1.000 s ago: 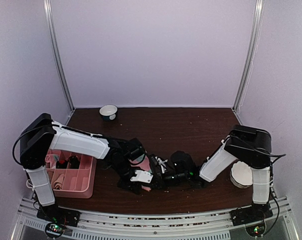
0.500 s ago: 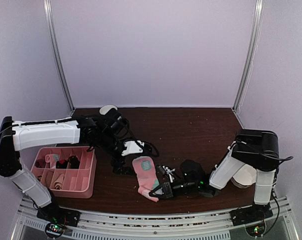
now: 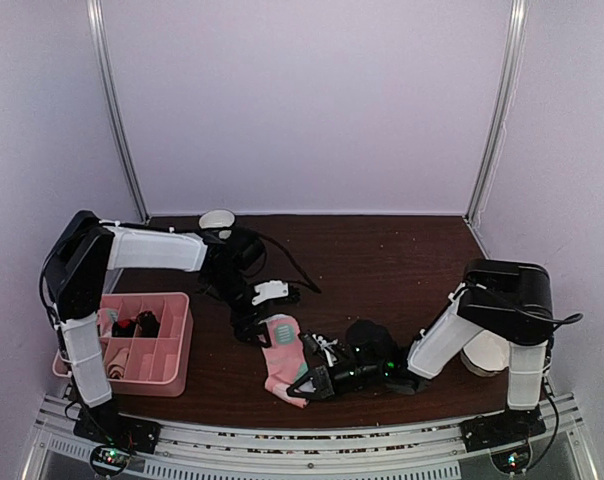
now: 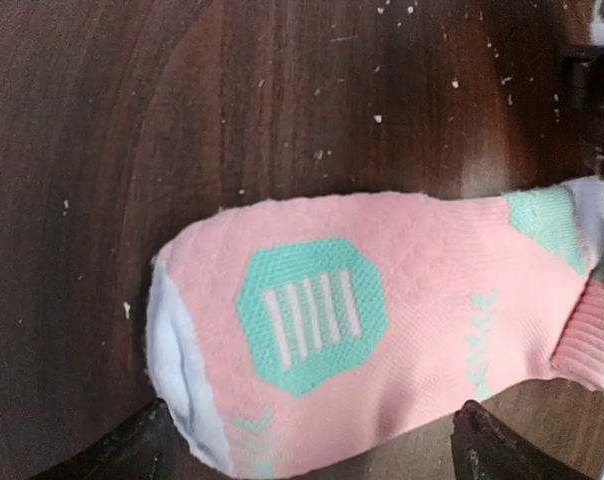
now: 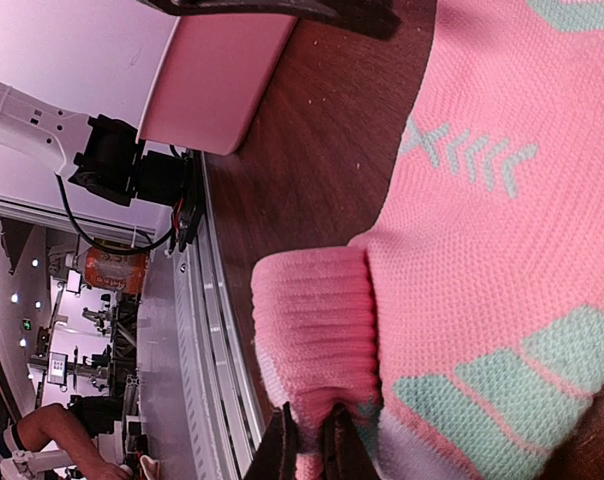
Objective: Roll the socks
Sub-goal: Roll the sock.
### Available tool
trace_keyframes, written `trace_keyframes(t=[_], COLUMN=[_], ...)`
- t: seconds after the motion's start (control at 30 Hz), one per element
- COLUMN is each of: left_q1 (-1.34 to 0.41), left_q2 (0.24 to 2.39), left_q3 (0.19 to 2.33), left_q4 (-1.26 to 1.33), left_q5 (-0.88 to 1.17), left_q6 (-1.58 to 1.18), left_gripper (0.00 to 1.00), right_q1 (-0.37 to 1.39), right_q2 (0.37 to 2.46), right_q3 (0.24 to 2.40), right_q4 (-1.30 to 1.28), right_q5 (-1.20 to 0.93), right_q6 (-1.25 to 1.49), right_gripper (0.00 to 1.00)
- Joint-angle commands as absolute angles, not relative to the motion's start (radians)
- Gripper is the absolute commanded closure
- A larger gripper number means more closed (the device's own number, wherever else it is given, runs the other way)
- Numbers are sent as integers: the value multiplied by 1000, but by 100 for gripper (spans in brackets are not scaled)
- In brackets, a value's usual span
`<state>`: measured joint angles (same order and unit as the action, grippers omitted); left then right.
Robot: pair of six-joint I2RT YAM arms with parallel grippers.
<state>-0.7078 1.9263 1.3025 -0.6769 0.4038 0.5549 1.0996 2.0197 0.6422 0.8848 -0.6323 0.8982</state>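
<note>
sock (image 3: 280,352), pink with mint patches, lies flat on the desk (image 3: 382,260) at the near middle, between the two arms and not far from the pink tray (image 3: 178,370). right fingers (image 5: 282,452) pinch the folded ribbed cuff (image 5: 312,330) at its near end. left fingers (image 4: 142,445) hang spread wide over the far, toe half, gripping nothing. risk as i see it: that's a thin bite on the cuff, so starting the roll could tug it free, or the loose toe end drags and the roll goes slack.
</note>
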Motion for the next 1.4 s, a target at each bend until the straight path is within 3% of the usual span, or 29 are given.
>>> trace_keyframes(t=[0.0, 0.27, 0.4, 0.53, 1.0, 1.13, 1.23, 1.37], left_q1=[-768, -836, -861, -864, -852, -824, -762, -695], left_q2=[1971, 2099, 2147, 2166, 1915, 1855, 1848, 1877], left_q3=[1331, 1435, 1501, 1534, 1456, 1464, 1507, 1596], left_q4=[-583, -543, -563, -581, -473, -422, -461, -759], left_q5=[250, 97, 113, 134, 148, 108, 225, 642], left_q6=[553, 560, 570, 552, 514, 413, 374, 562], left_gripper=[2, 2, 2, 2, 2, 2, 2, 2], right_q1=[1113, 1148, 1177, 1176, 1110, 1107, 1107, 1107], right_q2=[2119, 2051, 2013, 2045, 2200, 2203, 2191, 2194], right_q3=[546, 557, 596, 582, 436, 437, 457, 476], right_q4=[437, 357, 238, 297, 647, 633, 590, 572], right_q5=[-504, -489, -452, -464, -599, -592, -581, -579], right_q6=[907, 890, 854, 888, 1091, 1098, 1087, 1091], right_gripper=[100, 100, 100, 100, 100, 100, 100, 100])
